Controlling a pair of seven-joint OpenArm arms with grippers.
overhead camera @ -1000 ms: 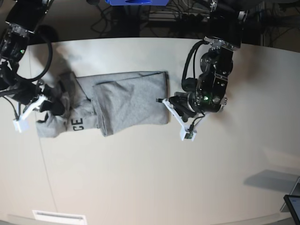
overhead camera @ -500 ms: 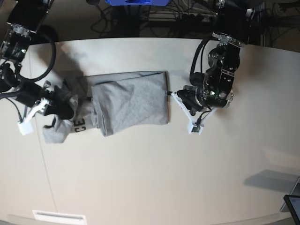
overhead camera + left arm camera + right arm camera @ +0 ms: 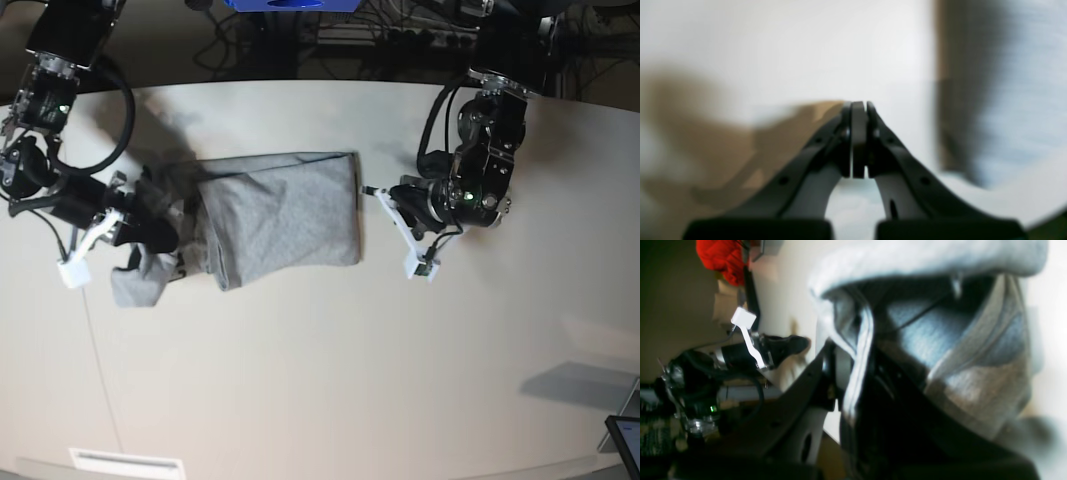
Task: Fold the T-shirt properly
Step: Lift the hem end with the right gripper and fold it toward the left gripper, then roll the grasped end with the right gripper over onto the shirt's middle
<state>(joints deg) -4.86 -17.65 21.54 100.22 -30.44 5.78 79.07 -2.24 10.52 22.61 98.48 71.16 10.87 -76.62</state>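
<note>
A pale cream bench (image 3: 330,370) fills most of the base view, curving away at the top of the frame into a dark strip of cables and equipment. A white vent-like strip (image 3: 126,462) sits at the lower left edge, and the corner of a dark screen (image 3: 626,437) shows at the lower right.

The T-shirt (image 3: 270,215) lies on the bench in the upper left-centre of the frame, a heather-grey slab folded into a rough rectangle with its straight right edge near the middle of the frame. Its left end is bunched and lifted into a crumpled lump at the left.

The right hand (image 3: 135,232) is at the left of the frame, buried in that bunched end. In the right wrist view its black fingers (image 3: 826,373) are closed on a doubled hem of the T-shirt (image 3: 940,340), the cloth draping over and around them and filling the upper right of that frame.

The left hand (image 3: 385,195) is right of centre, just beside the shirt's right edge but apart from it. In the left wrist view, the left hand (image 3: 858,110) has its fingers pressed together with nothing between them, the blurred grey cloth (image 3: 1013,83) off to the right of that frame.
</note>
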